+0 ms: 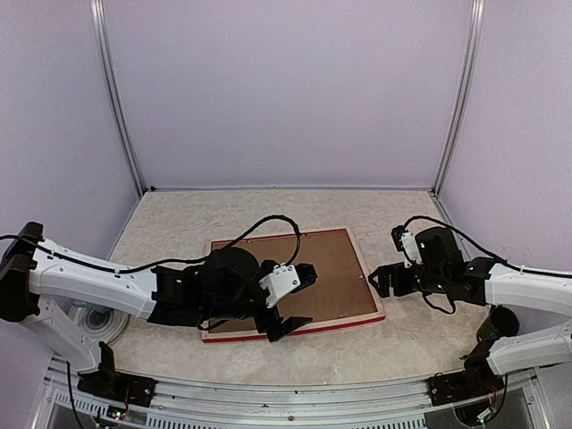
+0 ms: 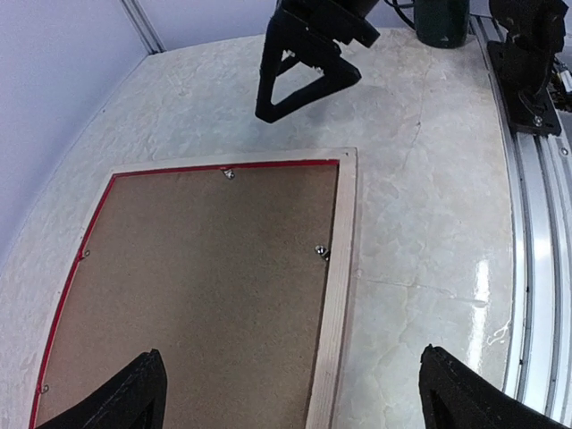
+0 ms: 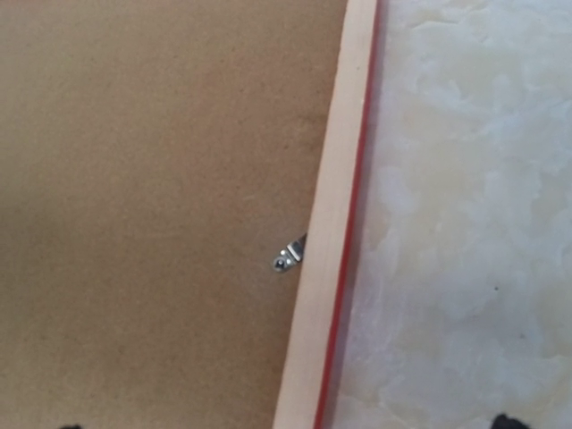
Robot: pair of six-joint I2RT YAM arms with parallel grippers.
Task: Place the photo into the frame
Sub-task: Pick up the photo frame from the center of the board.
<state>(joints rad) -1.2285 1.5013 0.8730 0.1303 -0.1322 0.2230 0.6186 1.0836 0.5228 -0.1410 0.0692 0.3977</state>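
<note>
The frame (image 1: pixel 368 277) lies face down mid-surface (image 1: pixel 268 210), brown backing (image 1: pixel 322 268) sitting inside it. Left hand (image 1: pixel 302 299) hovers over its near edge, fingers spread wide. Right hand (image 1: pixel 390 261) hangs by the right edge, fingers wide apart too, gripping nothing.

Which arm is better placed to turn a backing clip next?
Probably right: the right hand, open, hovers just outside the frame's right edge, beside a clip. The left hand, also open, has its nearest clip farther ahead.

Frame (image 1: pixel 365 273) lies face-down; left tool (image 1: pixel 298 301) above it; right tool (image 1: pixel 384 279) beside.
</note>
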